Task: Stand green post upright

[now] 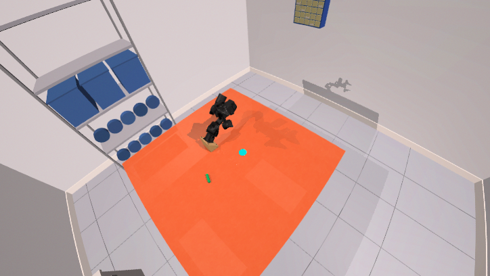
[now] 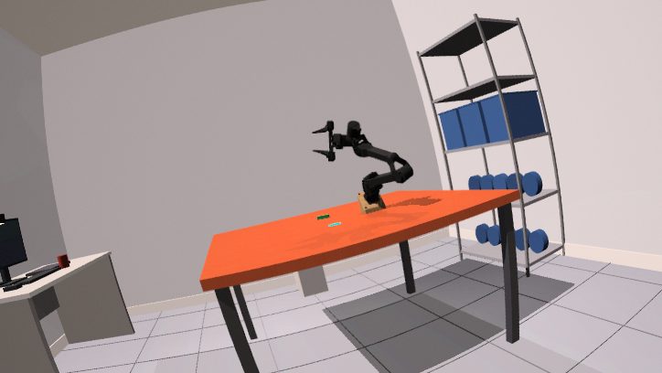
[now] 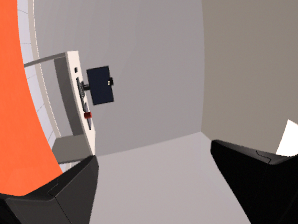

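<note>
The green post lies on its side on the orange table. The flat cyan circle is on the table apart from the post, with nothing standing in it. My gripper is open and empty, its two black fingers wide apart. It is held high above the table and points level, away from the arm's base. Neither the post nor the circle shows in the wrist view.
The arm's wooden base stands on the table. A shelf rack with blue bins and blue round containers stands beyond the table. A desk with a monitor and a red mug is away from the table.
</note>
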### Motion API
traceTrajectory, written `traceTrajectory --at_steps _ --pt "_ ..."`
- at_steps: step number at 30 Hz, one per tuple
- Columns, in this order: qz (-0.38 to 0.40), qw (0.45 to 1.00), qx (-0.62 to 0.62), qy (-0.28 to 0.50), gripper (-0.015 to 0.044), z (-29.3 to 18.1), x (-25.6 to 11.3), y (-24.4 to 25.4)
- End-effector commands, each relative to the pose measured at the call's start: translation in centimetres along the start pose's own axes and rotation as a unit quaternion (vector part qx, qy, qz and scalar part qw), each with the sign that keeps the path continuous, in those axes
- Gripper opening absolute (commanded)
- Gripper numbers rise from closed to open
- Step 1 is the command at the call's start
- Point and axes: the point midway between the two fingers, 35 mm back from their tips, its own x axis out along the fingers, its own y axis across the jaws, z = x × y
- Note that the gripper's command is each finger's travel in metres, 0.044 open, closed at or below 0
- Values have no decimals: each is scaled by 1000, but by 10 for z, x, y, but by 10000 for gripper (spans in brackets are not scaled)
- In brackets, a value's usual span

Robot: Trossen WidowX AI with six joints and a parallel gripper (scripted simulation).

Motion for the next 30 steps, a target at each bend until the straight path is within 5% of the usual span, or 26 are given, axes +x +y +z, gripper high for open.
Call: traceTrajectory --at_steps 1,7,18,30 --pt "1 1000 3 2 374 -1 1 0" --pt "37 993 91 66 232 -37 23 -5" --pt "123 938 251 206 232 -116 59 14" --pt "230 819 383 361 232 -194 75 69"
